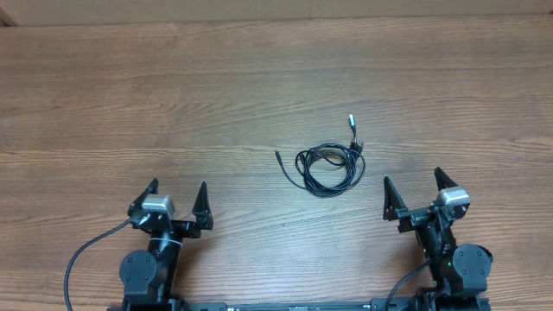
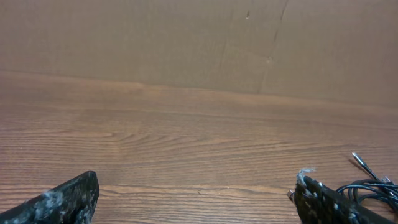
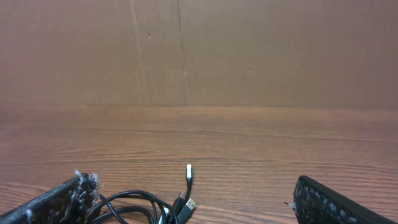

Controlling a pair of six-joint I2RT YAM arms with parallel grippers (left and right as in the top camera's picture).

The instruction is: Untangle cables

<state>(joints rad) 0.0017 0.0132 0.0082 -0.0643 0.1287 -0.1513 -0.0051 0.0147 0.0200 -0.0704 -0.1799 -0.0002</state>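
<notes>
Spread wide, left pincer point(image 1: 178, 183) and right pincer point(image 1: 412, 175) sit at table point(image 1: 259, 86) edge, cables point(image 1: 346, 153) bunched.

Wood-grain table point(image 1: 259, 78) w/ brown wall point(image 3: 249, 50) at far edge.

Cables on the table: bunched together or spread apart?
Bunched: the cables lie coiled in one overlapping heap, a few plug ends sticking out.
</notes>
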